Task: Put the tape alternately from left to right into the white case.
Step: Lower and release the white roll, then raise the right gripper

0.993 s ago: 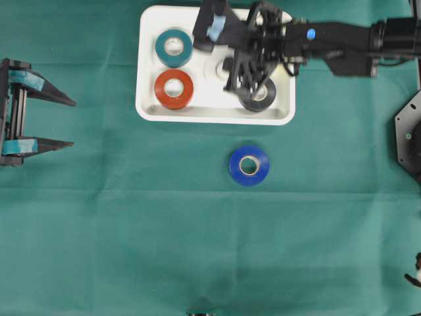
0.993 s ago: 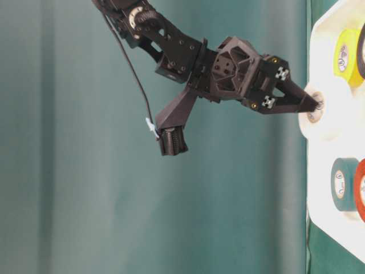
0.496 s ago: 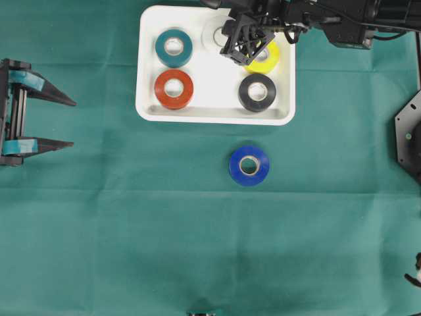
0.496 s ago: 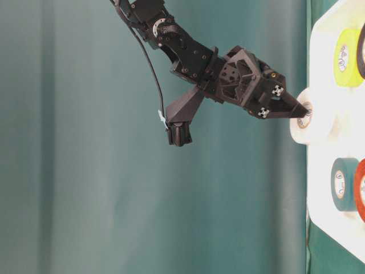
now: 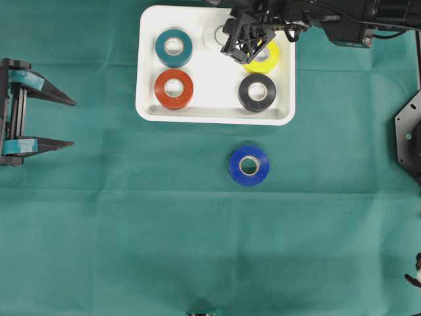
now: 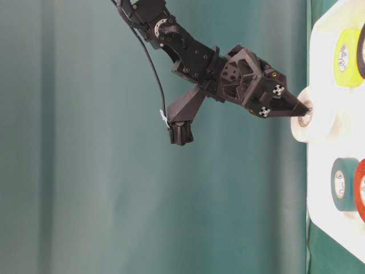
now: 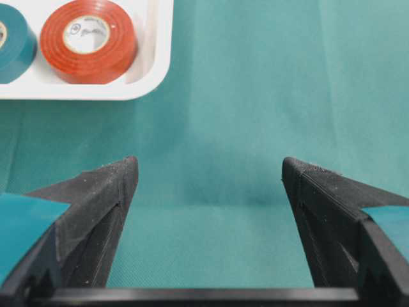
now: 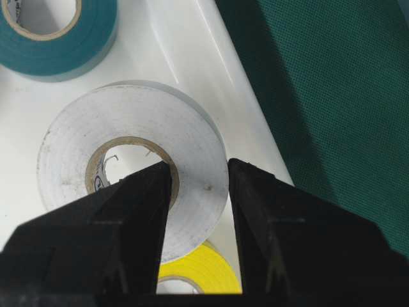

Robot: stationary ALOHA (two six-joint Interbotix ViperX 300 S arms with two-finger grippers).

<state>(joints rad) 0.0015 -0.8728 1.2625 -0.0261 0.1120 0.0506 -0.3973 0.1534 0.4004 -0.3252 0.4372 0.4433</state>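
A green cloth, creased in faint lines, covers the whole work surface, and in the table-level view a plain green backdrop fills the space behind the arm; little else of the room shows. The white case lies at the far edge of the cloth, its long axis running left to right in the overhead view, its open side facing up. Inside the white case, the teal roll sits in the far left corner with the red roll just nearer, the black roll lies in the near right corner, and the yellow roll lies beyond it, partly hidden under the arm; all of these lie flat, holes upward. The white roll is at the middle of the case's far rim, pinched through its wall by the right gripper, one finger inside the core and one outside; in the table-level view it stands partly raised off the case floor. The blue roll lies flat on the cloth, outside the white case, near the middle of its near rim. The left gripper rests well to the left of the white case, fingers spread wide with nothing between them
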